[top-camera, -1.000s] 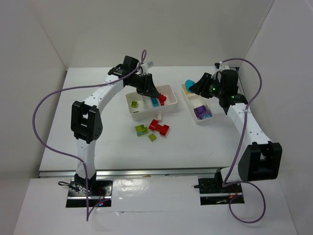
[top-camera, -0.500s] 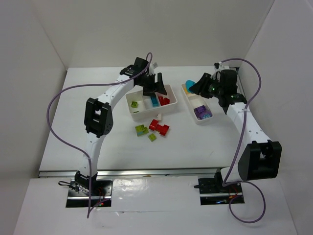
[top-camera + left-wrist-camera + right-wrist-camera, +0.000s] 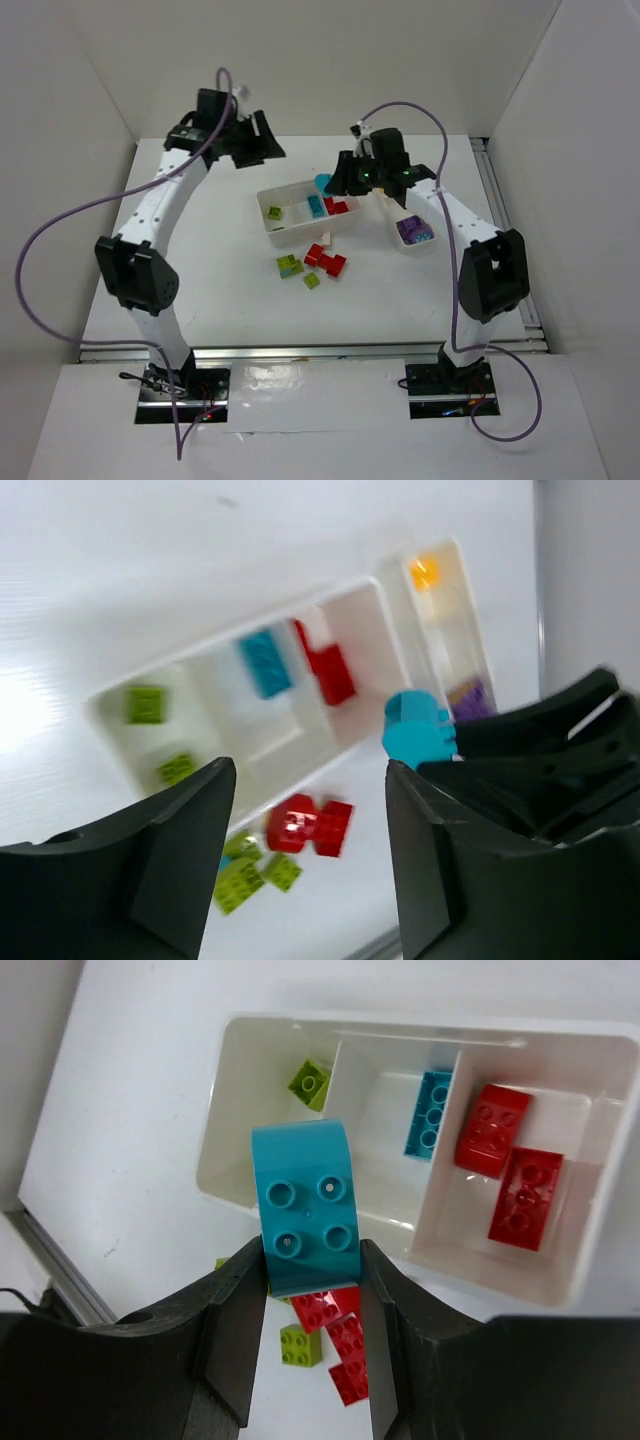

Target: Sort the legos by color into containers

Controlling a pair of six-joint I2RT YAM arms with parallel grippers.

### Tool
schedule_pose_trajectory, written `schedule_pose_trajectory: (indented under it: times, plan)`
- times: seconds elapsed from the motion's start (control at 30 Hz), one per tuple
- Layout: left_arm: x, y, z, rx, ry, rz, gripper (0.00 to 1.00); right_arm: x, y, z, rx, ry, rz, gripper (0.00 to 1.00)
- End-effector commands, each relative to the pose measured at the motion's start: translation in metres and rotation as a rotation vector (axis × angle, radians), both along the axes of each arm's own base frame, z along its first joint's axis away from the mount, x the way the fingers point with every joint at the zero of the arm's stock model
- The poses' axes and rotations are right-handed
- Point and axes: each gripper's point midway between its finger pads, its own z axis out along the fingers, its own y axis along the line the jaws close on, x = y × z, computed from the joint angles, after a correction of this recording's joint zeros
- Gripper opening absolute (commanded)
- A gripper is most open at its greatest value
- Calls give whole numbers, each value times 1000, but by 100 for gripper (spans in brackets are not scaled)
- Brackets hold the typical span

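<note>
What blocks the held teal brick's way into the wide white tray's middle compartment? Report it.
Nothing visible does. The right gripper holds the curved teal-blue plastic brick over the wide white compartmented tray. Its middle compartment, holding one long teal-blue brick, lies uncovered, and the left gripper hangs open, away from the tray.

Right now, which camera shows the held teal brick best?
Right wrist: the teal brick sits large and centred, studs clear, in the right gripper. Left wrist shows it small and blurred; the top view, a mere speck.
</note>
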Motion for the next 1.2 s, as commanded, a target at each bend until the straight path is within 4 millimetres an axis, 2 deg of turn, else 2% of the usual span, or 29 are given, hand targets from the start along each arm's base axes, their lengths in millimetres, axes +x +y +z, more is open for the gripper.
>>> schedule_pose_trajectory:
  times: [0.0,0.07,0.13,0.17,0.2,0.23,0.27,0.3,0.37,0.4,0.43,0.47,0.53,0.57,0.6,0.67,0.7,0.73,0.77,0.8,0.83,0.87,0.9,0.97,1.07,1.17]
  plan:
    - [-9,51,-15,65,68,174,74,17,22,-3,-41,-46,-6,0]
    - [-17,62,-20,85,87,202,81,23,35,-8,-50,-47,3,0]
    - [-30,66,-42,117,151,200,86,35,46,-19,-76,-42,-9,4]
    - [-32,73,-43,125,151,218,87,35,53,-25,-88,-26,-15,8]
    - [-40,76,-50,140,177,224,88,44,52,-32,-99,-20,-48,21]
    - [-46,77,-59,146,199,223,88,44,53,-39,-126,-13,-64,30]
    - [-49,80,-61,157,203,231,88,46,56,-33,-123,-26,-83,38]
    - [-55,78,-57,161,192,227,88,49,53,-40,-142,-24,-105,57]
    - [-63,81,-59,197,181,235,85,54,47,-38,-162,-34,-139,68]
    - [-70,80,-66,211,197,231,84,55,45,-33,-165,-45,-152,70]
    - [-77,78,-61,214,181,225,83,55,43,-28,-163,-56,-161,71]
    - [-79,79,-62,220,171,216,81,54,41,-33,-175,-48,-167,71]
    - [-89,71,-71,232,174,194,80,51,36,-27,-179,-54,-178,71]
    - [-93,69,-71,233,173,185,78,48,35,-32,-189,-39,-176,68]
    - [-97,63,-78,245,177,159,76,47,34,-23,-179,-54,-178,63]
    - [-100,56,-81,253,172,141,73,34,28,-17,-176,-63,-166,50]
    - [-107,49,-87,264,174,109,70,26,23,0,-164,-100,-163,42]
    - [-111,45,-91,269,182,96,69,12,16,-16,-186,-66,-159,37]
    - [-112,42,-90,274,162,92,69,3,15,-14,-190,-80,-144,34]
    - [-123,33,-96,277,160,58,67,-6,9,-16,-203,-83,-135,34]
    - [-128,28,-98,287,143,28,67,-19,7,0,-185,-111,-128,32]
    - [-132,23,-100,292,133,4,67,-37,1,-19,-229,-78,-111,32]
    - [-137,19,-102,298,125,-8,67,-47,-3,-21,-247,-78,-102,32]
    - [-151,15,-113,301,153,-22,67,-72,-7,-26,-274,-63,-67,38]
    - [-154,21,-116,272,176,26,71,-104,9,-46,-327,-32,-5,44]
    - [-148,30,-112,250,183,102,73,-122,30,-69,-347,5,42,50]
